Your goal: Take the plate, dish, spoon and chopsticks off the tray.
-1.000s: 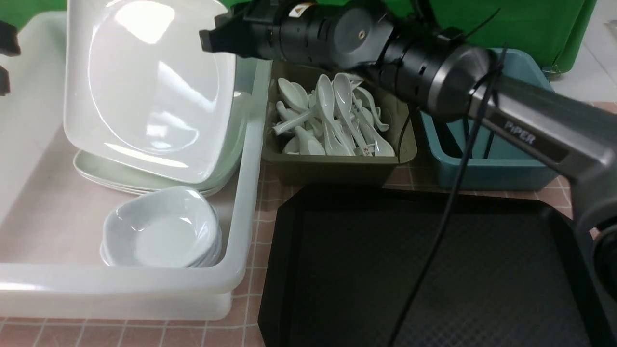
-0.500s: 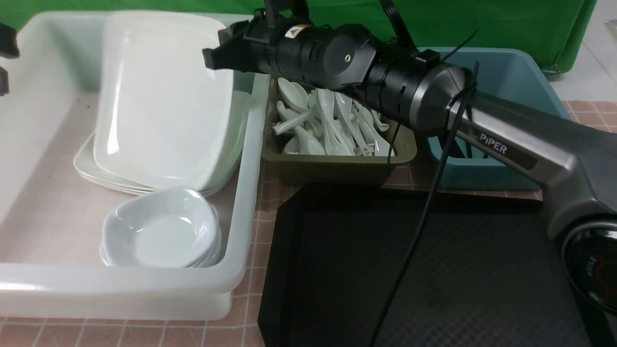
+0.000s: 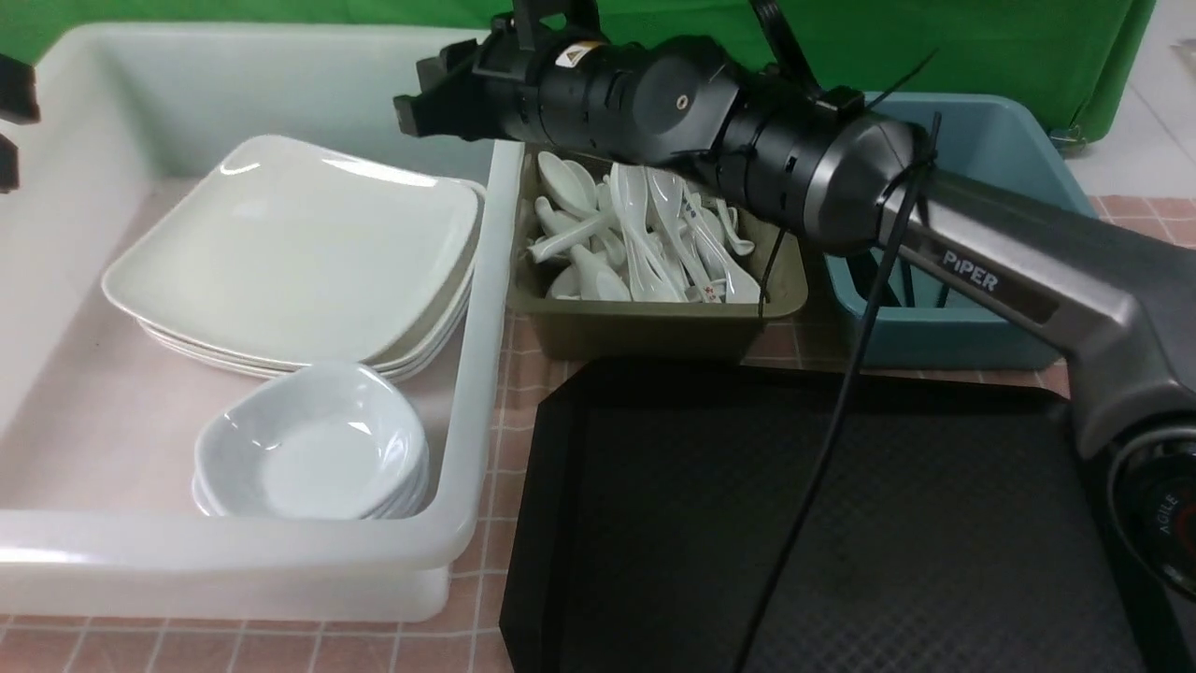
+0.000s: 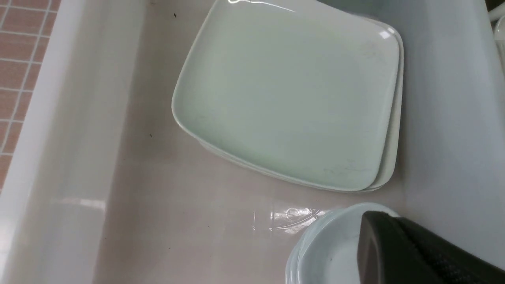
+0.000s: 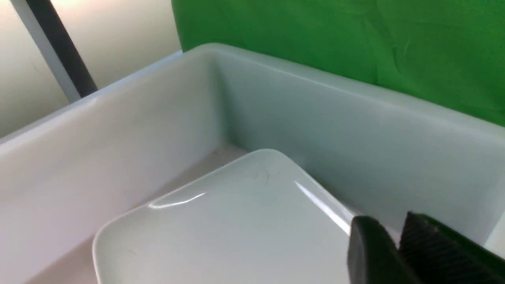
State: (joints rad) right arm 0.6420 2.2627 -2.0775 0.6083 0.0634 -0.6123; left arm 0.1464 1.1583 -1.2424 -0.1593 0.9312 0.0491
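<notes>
The plate [image 3: 299,257] lies flat atop a stack inside the white tub [image 3: 234,561], left of the black tray [image 3: 841,523]. The right claw [image 5: 394,244] hangs above the plate's far corner, slightly parted, grasping nothing. The left claw [image 4: 398,244] is clenched, empty, over the small dishes [image 3: 313,449].

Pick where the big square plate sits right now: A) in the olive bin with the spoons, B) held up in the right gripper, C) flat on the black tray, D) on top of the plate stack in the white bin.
D: the plate lies flat on the stack inside the white bin; the tray is bare.
</notes>
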